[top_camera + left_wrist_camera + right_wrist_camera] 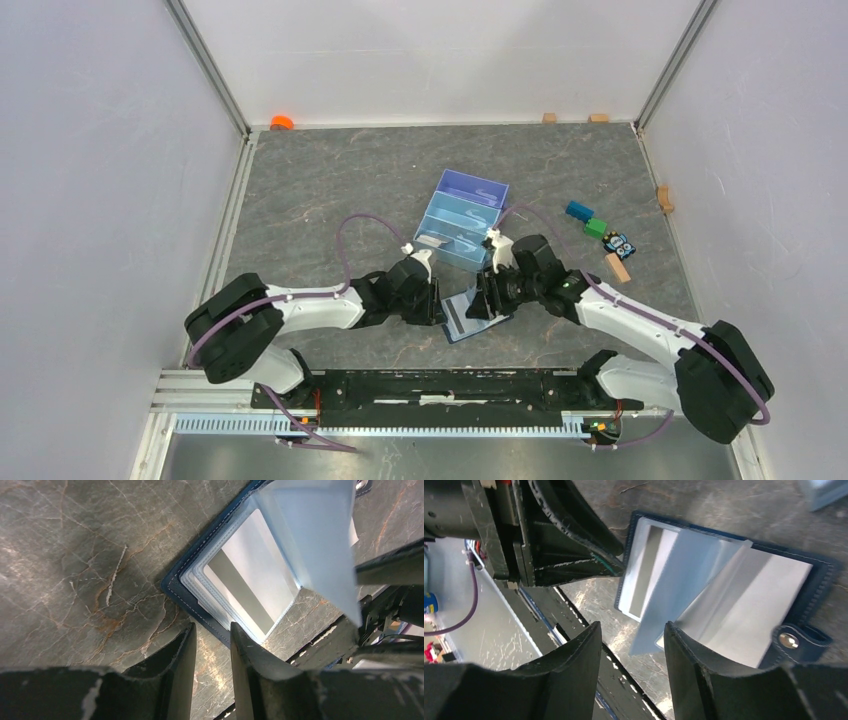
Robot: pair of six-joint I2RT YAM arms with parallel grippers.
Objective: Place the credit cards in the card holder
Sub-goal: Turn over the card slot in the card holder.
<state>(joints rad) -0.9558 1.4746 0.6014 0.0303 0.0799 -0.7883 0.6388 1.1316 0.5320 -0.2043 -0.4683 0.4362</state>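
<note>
Over open card holder point(172, 584): left gripper point(212, 627) parted, empty; right gripper point(633, 626) parted, raised pocket flap point(694, 575) between jaws, unclamped.

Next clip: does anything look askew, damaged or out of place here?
One thing: on the open card holder, a translucent pocket leaf stands up from the spine instead of lying flat. The striped credit card beside it sits squarely in its pocket. No damage or spill shows.

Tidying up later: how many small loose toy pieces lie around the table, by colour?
Tan wooden blocks: 4
Blue block: 1
Green block: 1
Black patterned block: 1
Orange piece: 1
Total: 8
</note>
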